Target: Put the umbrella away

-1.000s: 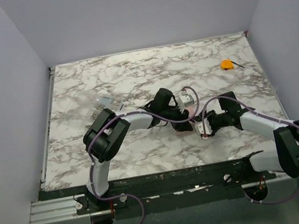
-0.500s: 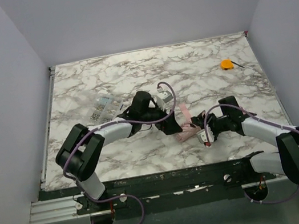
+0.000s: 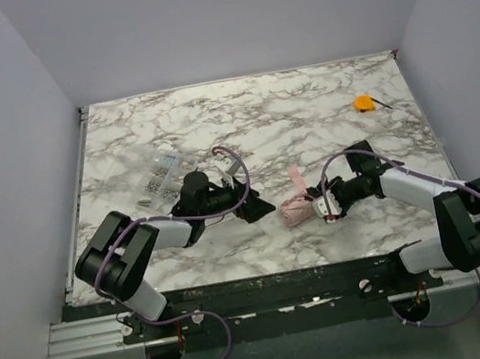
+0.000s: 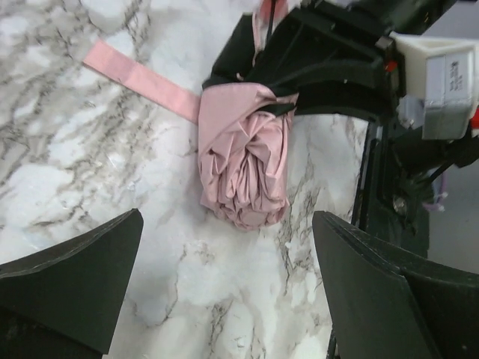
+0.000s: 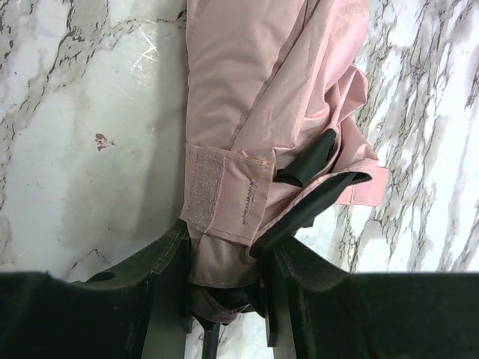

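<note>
Jaws spread on the left; right jaws pinch the folded umbrella (image 3: 296, 209).
It lies on the surface (image 3: 167, 136), 5 o'clock of centre, strap (image 3: 296, 177) trailing loose toward 12; likely next, the left jaws must catch and wrap it.

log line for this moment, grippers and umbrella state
left gripper: open, clear of umbrella | right gripper: shut on umbrella | strap: loose, flat on table

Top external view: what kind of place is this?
Likely a lab robot test cell, not a home: marble-patterned table boxed in by plain grey walls, two arms mounted on a metal frame at its near edge, and stray props such as a pink umbrella.
</note>
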